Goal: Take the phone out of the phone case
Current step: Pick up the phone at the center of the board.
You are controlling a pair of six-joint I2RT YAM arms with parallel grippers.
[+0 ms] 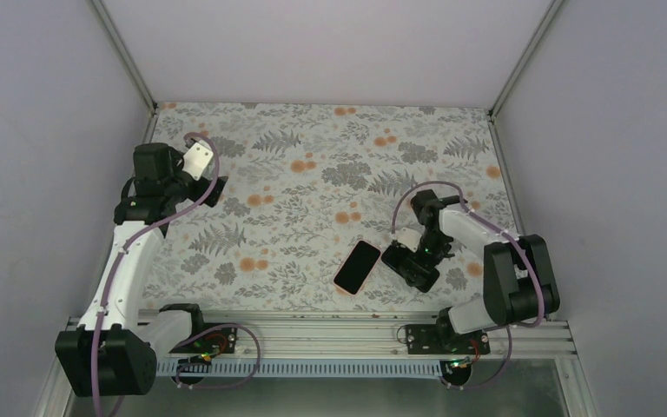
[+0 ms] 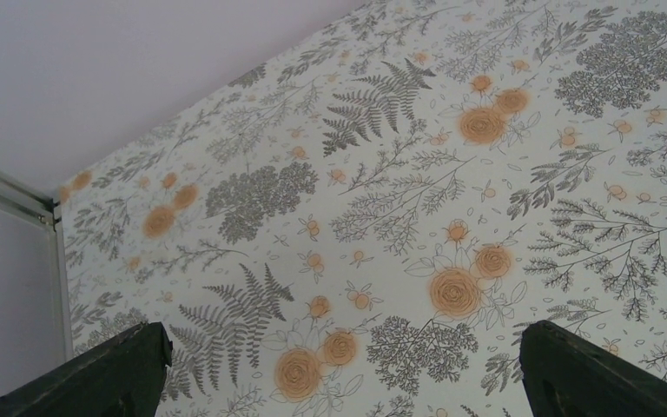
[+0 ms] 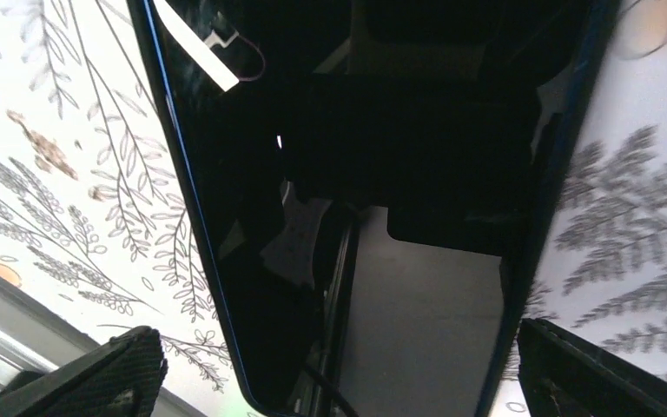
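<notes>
The phone (image 1: pixel 357 267), a black slab, lies flat on the floral table near the front, just right of what looks like its pink-rimmed case. My right gripper (image 1: pixel 406 263) is low over the phone, open. In the right wrist view the glossy black screen (image 3: pixel 252 174) with a thin blue edge fills the frame, and the right gripper (image 3: pixel 334 373) has its fingertips (image 3: pixel 95 373) spread wide on either side of it; I cannot tell if they touch. My left gripper (image 1: pixel 201 185) is open and empty at the far left, above bare tablecloth in the left wrist view (image 2: pixel 339 373).
The floral tablecloth (image 1: pixel 313 165) covers the table. White walls close in the back and both sides, with a metal corner post (image 2: pixel 56 261) near the left gripper. An aluminium rail (image 1: pixel 330 326) with the arm bases runs along the near edge.
</notes>
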